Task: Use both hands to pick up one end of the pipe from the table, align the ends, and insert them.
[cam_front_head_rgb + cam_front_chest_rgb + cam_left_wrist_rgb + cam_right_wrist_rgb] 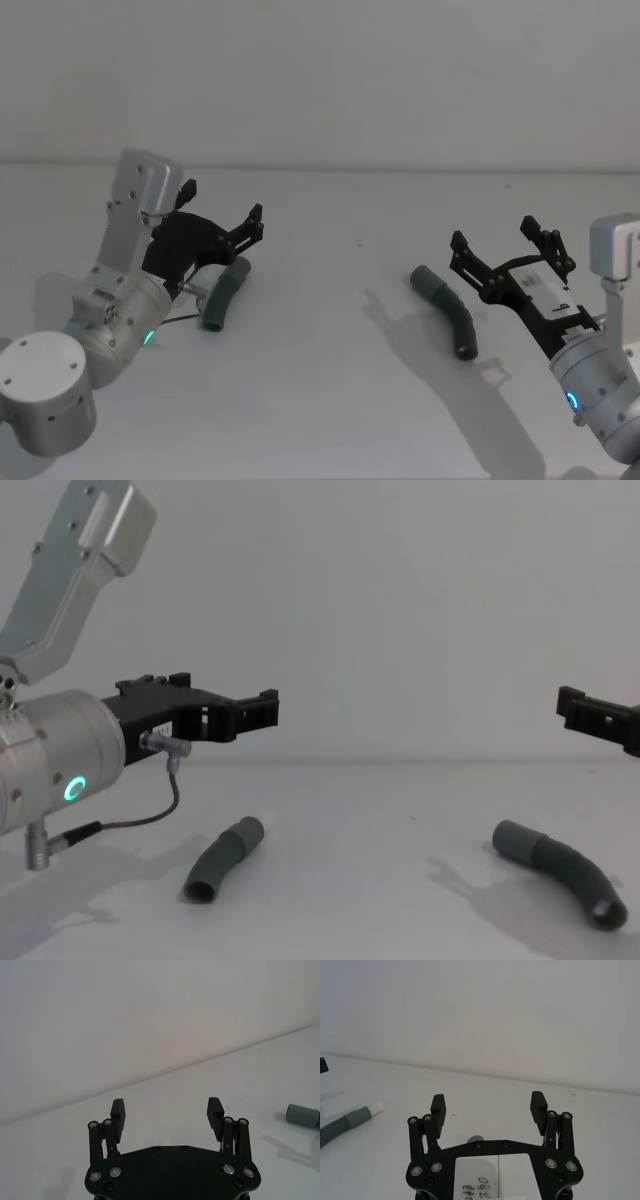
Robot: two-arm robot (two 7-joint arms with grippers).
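both jaws released, above counter [330,410]. i'd lower left gripper [222,203] onto short piece [225,293], right gripper [495,232] onto long piece [447,310]; grip ribs, leave cuffs [511,838] clear.

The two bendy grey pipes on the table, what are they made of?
The shorter curved dark grey pipe piece looks like soft plastic or rubber: matte, ribbed body, smooth lighter cuff. The longer curved dark grey pipe piece looks alike, matte with a smooth grey cuff.
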